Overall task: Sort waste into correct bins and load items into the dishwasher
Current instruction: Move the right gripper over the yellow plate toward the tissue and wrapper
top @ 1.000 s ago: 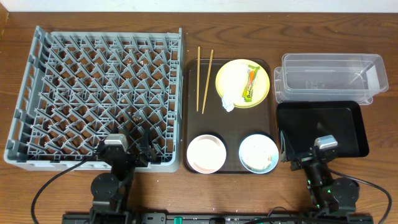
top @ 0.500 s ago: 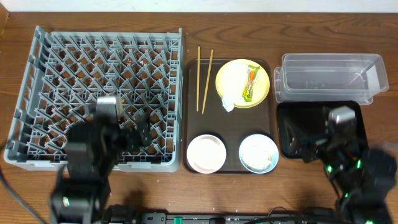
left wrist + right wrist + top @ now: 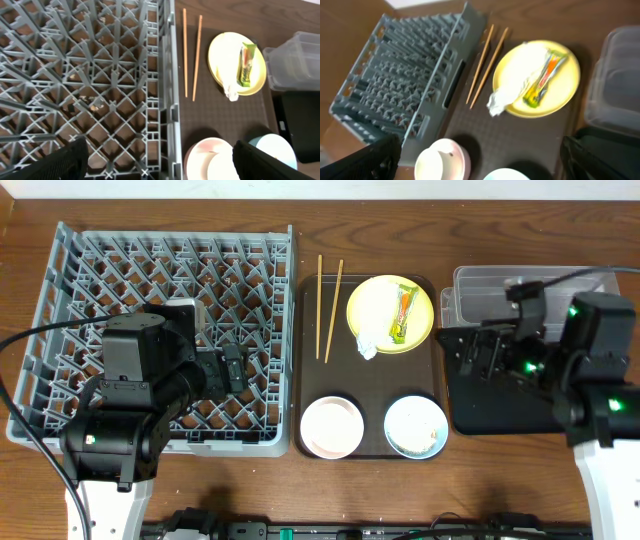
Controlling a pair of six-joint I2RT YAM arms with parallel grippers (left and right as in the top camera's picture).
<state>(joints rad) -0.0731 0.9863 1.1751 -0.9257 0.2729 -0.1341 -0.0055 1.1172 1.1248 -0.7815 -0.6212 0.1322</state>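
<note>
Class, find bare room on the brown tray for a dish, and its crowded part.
Bare: the middle of the brown tray, between chopsticks, yellow plate, white dish and blue bowl. Crowded: the plate, with wrapper and tissue.

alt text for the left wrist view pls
A large grey plastic dish rack fills the left side; right of it a dark brown serving tray carries two wooden chopsticks, a round yellow plate holding a green-and-orange snack wrapper and crumpled white tissue, and a small white round dish at the bottom edge.
</note>
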